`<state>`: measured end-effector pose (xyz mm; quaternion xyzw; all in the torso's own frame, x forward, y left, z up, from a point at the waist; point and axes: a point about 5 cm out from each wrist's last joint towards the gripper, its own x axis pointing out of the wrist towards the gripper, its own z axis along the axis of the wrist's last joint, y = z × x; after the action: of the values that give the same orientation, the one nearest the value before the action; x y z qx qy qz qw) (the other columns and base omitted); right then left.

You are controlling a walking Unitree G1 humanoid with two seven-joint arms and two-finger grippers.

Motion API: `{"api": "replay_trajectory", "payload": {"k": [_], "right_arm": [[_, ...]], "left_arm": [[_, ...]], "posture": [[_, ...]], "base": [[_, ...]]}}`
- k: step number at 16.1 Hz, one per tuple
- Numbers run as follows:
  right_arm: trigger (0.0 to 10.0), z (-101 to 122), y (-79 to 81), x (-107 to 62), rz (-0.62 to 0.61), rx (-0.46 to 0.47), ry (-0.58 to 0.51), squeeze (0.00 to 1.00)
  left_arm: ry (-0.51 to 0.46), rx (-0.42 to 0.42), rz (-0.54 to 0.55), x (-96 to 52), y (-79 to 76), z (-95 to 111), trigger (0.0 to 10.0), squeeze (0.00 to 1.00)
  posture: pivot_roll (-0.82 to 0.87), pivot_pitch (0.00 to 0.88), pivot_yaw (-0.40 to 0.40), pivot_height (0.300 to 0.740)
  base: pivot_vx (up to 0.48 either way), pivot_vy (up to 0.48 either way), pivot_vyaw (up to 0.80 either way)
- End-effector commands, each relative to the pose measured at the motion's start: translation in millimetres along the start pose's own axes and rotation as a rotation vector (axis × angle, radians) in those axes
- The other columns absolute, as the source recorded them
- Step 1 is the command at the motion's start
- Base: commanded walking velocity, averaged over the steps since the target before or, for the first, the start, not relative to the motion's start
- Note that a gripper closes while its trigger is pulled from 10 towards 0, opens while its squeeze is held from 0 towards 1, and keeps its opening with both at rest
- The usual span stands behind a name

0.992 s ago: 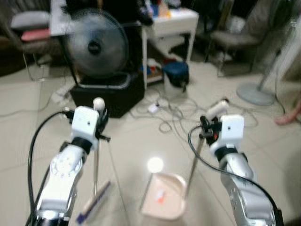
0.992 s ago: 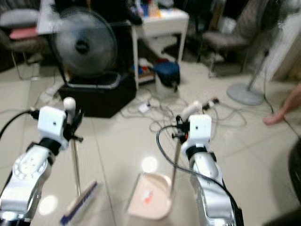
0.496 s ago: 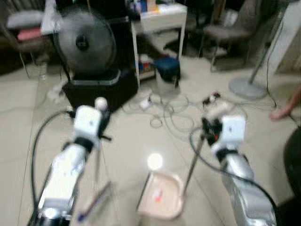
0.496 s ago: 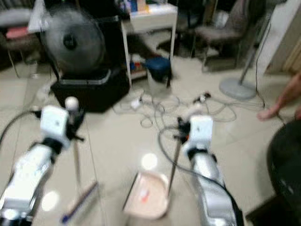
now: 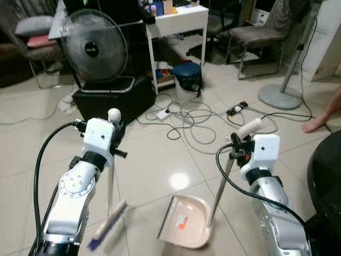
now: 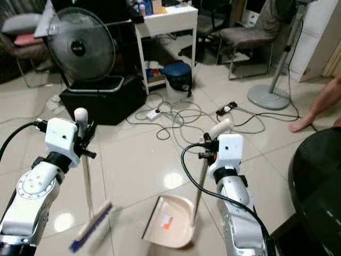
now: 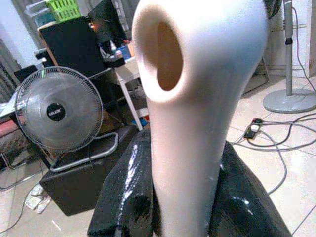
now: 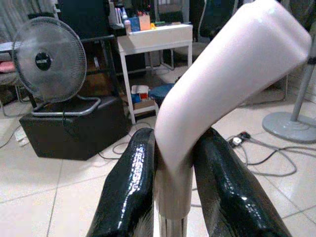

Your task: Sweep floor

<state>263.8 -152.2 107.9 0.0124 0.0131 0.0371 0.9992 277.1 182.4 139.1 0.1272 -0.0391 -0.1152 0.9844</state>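
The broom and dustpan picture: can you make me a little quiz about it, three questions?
1. True or false: the left gripper is shut on the broom.
2. What does the right gripper hold? A) fan B) dustpan C) cable
3. Fill in: the fan stands on a black ____.

Key: 1 true. 2 B, by its long handle. 3 box.
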Motion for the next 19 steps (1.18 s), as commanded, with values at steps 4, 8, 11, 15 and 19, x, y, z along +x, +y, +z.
{"api": "replay_trajectory", "payload": {"k": [4, 8, 11, 15, 19], "right_arm": [[10.0, 4, 0.3, 13.7, -0.006, -0.041, -0.100, 0.00], [10.0, 1, -8.1, 29.4, -0.010, -0.063, -0.132, 0.00], [10.0, -9, -14.8, 43.9, 0.011, -0.116, -0.115, 0.00], [10.0, -24, -21.2, 48.3, -0.003, -0.108, -0.094, 0.00], [10.0, -36, -24.3, 48.7, -0.020, -0.086, -0.062, 0.00]], "left_arm": [[-0.076, 0.052, 0.070, 3.2, 18.3, 17, 10.0, 0.00], [-0.112, 0.076, 0.114, -1.2, 26.7, 27, 10.0, 0.00], [-0.092, 0.093, 0.105, -7.0, 26.6, 26, 10.0, 0.00], [-0.089, 0.111, 0.110, -14.0, 31.3, 28, 10.0, 0.00], [-0.077, 0.119, 0.088, -15.0, 34.2, 30, 10.0, 0.00]], "posture": [[-0.02, 0.066, 0.118, 0.740], [0.02, 0.119, 0.143, 0.740], [0.06, 0.155, 0.142, 0.740], [0.10, 0.179, 0.161, 0.740], [0.11, 0.185, 0.182, 0.740]], "base": [[0.000, 0.000, 0.00], [0.000, 0.000, 0.00], [0.000, 0.000, 0.00], [0.000, 0.000, 0.00], [0.000, 0.000, 0.00]]}}
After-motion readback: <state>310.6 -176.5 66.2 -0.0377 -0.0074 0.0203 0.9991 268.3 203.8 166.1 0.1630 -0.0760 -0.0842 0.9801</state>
